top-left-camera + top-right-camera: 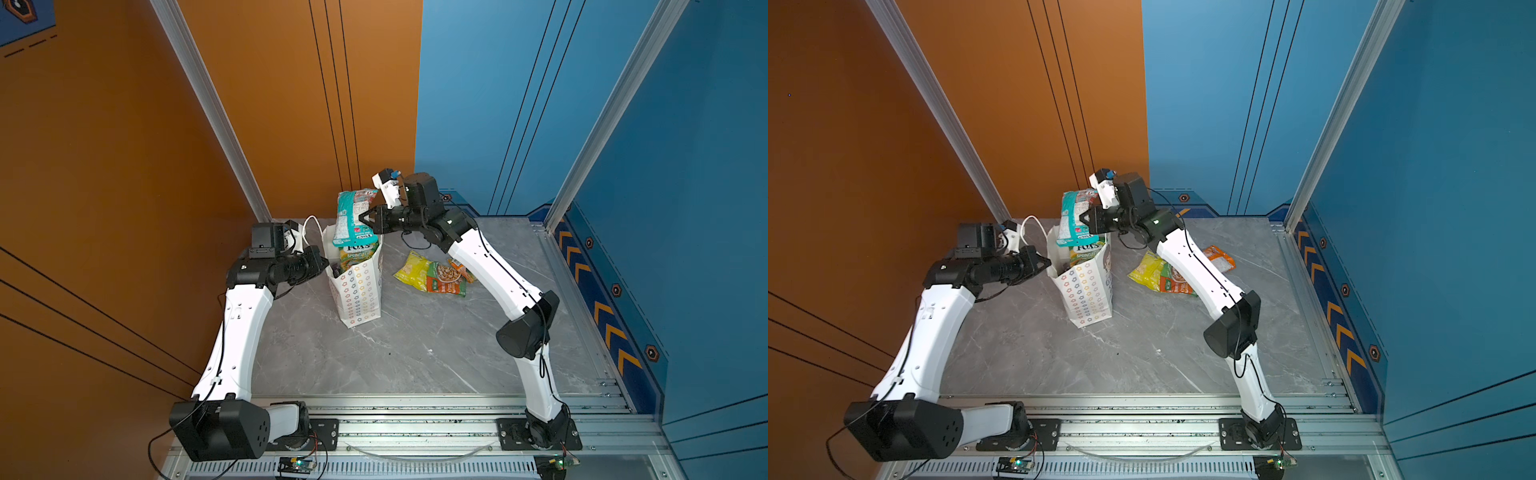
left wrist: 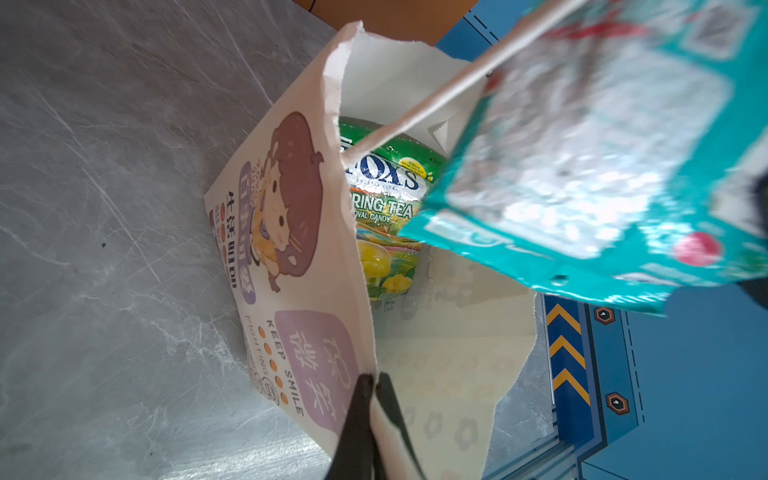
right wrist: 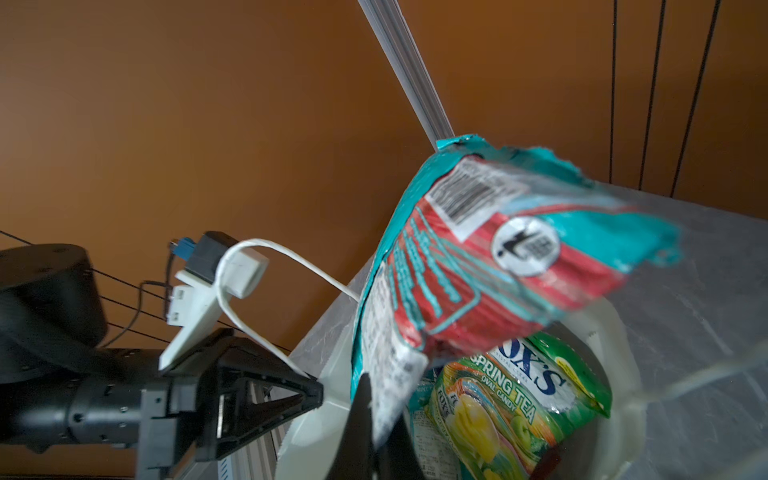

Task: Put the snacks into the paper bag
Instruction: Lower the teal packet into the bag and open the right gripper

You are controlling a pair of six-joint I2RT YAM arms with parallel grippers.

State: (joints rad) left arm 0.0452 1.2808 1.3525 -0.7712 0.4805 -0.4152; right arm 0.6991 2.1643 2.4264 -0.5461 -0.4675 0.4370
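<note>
Bright even light, blurred wrist close-ups

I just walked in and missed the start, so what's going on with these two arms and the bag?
The right arm has its jaws shut on a teal snack packet, holding it at the mouth of the paper bag. The left arm pinches the bag's rim in its jaws. A green FOX'S packet is already inside. Three more packets lie on the table beside it.

You see a white paper bag [image 1: 359, 295] dotted with coloured flower outlines, a teal-and-red shiny packet [image 1: 353, 216], a green FOX'S packet [image 1: 359, 251], and a grey marbled tabletop [image 1: 415, 353].
</note>
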